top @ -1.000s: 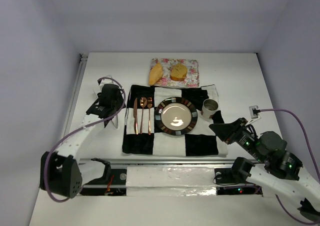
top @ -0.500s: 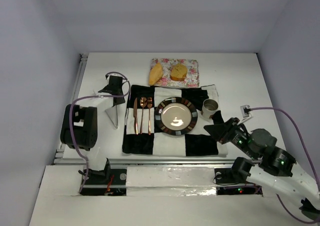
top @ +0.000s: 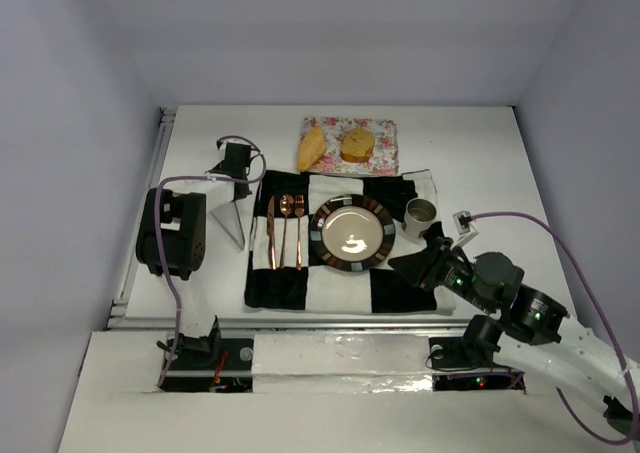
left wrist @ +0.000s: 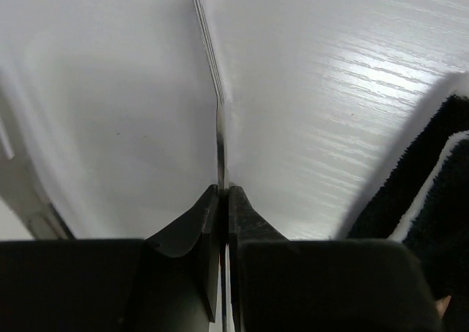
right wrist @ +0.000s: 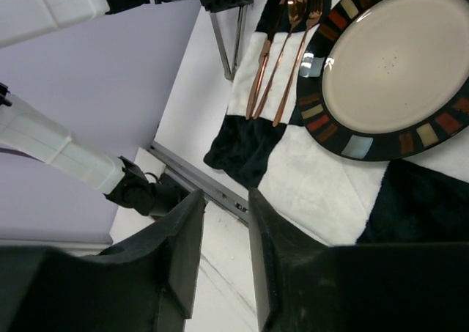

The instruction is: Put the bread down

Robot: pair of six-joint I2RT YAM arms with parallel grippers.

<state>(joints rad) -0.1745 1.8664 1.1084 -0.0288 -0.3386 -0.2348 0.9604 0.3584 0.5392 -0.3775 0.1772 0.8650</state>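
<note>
The bread lies on a floral napkin point(top: 380, 151) at the back of the table: an elongated yellow-orange slice point(top: 312, 148) and a rounder brown chunk point(top: 357, 143). Neither gripper touches it. My left gripper point(top: 237, 156) point(left wrist: 222, 193) sits left of the checked cloth, fingers closed on a thin metal object. Hovering over the cloth's near right corner, my right gripper point(top: 402, 264) point(right wrist: 223, 200) points toward the striped-rim plate point(top: 351, 233) point(right wrist: 388, 68); it is open and empty. No bread appears in either wrist view.
A black-and-white checked cloth point(top: 400, 288) carries the plate, three copper cutlery pieces point(top: 285, 228) point(right wrist: 282, 53) on its left and a small cup point(top: 420, 213) on its right. A metal rail point(right wrist: 198, 182) runs along the near table edge.
The left arm has reached down toward the table and its gripper has closed. The right gripper has slid left over the cloth toward the plate and opened wider.
</note>
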